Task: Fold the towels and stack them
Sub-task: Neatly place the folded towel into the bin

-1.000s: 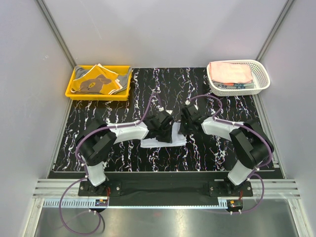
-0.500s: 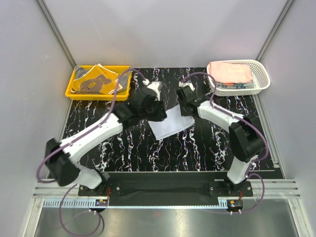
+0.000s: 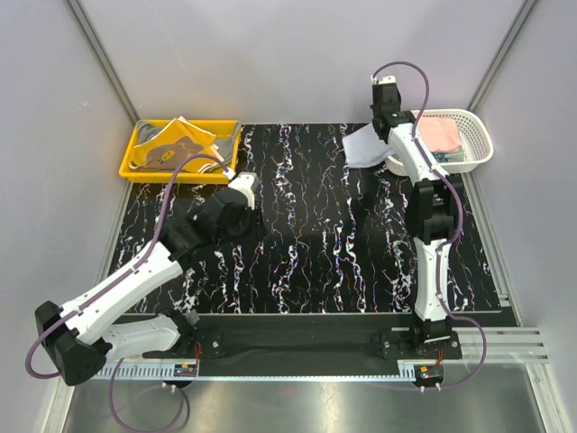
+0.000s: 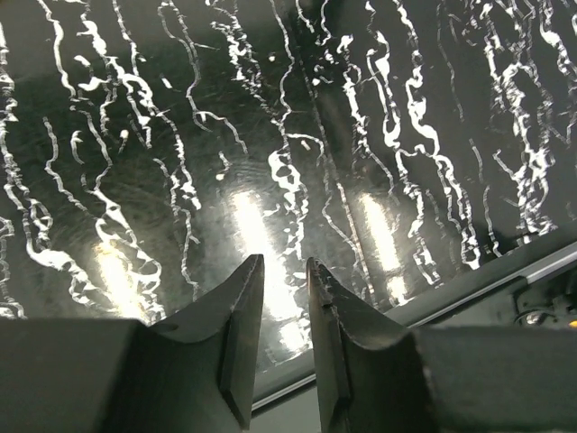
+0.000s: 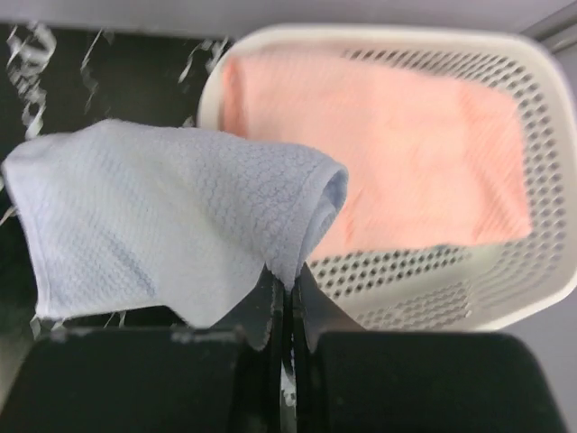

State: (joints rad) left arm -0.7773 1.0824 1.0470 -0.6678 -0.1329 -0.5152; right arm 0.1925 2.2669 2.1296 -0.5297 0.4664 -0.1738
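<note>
Right gripper (image 5: pixel 287 293) is holding a light blue towel (image 5: pixel 153 212) beside the white lattice basket (image 5: pixel 541 244).
Its jaws are clamping a fold of the cloth at 1 o'clock on the black marbled table (image 3: pixel 297 253); the towel is hanging at the basket's 9 o'clock side, seemingly overlapping the rim. 1 pink towel (image 5: pixel 397 153) is lying flat on top inside the basket. The left gripper (image 4: pixel 279 307) is hovering over the table at 9 o'clock, jaws only narrowly apart, gripping nothing. More towels (image 3: pixel 176 144) are sitting in the yellow tray (image 3: pixel 133 170) at 10 o'clock.
</note>
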